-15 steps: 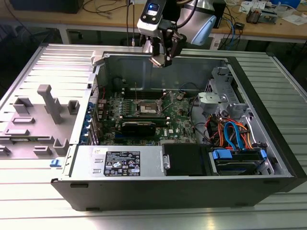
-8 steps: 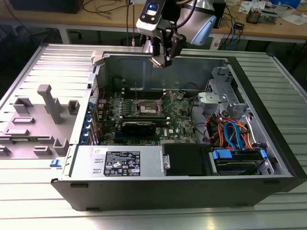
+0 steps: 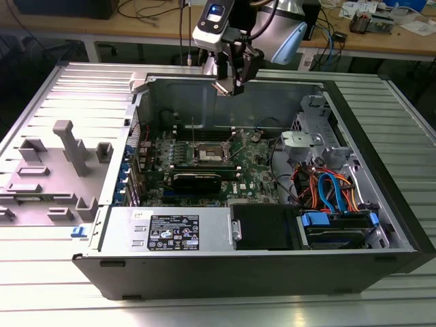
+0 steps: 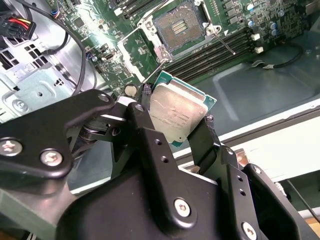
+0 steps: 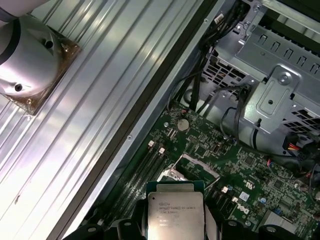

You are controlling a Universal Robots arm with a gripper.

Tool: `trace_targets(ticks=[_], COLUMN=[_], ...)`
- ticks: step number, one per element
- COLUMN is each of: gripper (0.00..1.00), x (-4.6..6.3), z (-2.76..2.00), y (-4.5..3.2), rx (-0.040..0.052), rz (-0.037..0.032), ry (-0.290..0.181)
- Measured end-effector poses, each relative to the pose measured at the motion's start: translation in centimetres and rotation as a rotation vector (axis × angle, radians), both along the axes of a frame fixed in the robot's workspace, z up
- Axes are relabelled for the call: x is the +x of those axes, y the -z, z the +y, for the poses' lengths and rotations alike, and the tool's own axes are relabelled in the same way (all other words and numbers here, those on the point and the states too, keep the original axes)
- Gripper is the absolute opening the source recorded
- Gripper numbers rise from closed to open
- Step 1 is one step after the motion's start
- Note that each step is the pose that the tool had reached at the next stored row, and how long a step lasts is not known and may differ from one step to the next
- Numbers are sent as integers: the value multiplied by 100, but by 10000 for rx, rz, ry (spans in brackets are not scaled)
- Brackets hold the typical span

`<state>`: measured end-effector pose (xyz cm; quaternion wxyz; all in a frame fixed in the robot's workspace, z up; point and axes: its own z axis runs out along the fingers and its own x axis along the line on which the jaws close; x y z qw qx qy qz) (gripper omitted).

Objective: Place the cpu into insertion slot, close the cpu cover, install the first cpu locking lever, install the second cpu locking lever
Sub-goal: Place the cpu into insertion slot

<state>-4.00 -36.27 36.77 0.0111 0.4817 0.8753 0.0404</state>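
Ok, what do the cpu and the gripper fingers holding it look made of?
The cpu: top looks like silver-grey metal, with a dull sheen and faint scuffs; its green rim is likely circuit board. The gripper shut on it: fingers matte black, fastened with screws, metal or hard plastic, cannot tell which.

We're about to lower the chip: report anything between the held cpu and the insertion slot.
Nothing visible stands between them. The gripper holds the cpu in open air above the board; the insertion slot shows its dark centre bare. A thin lever rod stands beside the slot, not across it.
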Motion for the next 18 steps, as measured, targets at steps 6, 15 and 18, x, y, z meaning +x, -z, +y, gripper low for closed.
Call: trace_targets(ticks=[6,15,18], gripper=[55,55,55], x=[0,-2,-2], z=[0,0,0], y=[0,2,2], rx=[1,4,3], rz=[-1,-1,-1], ry=[85,455,663])
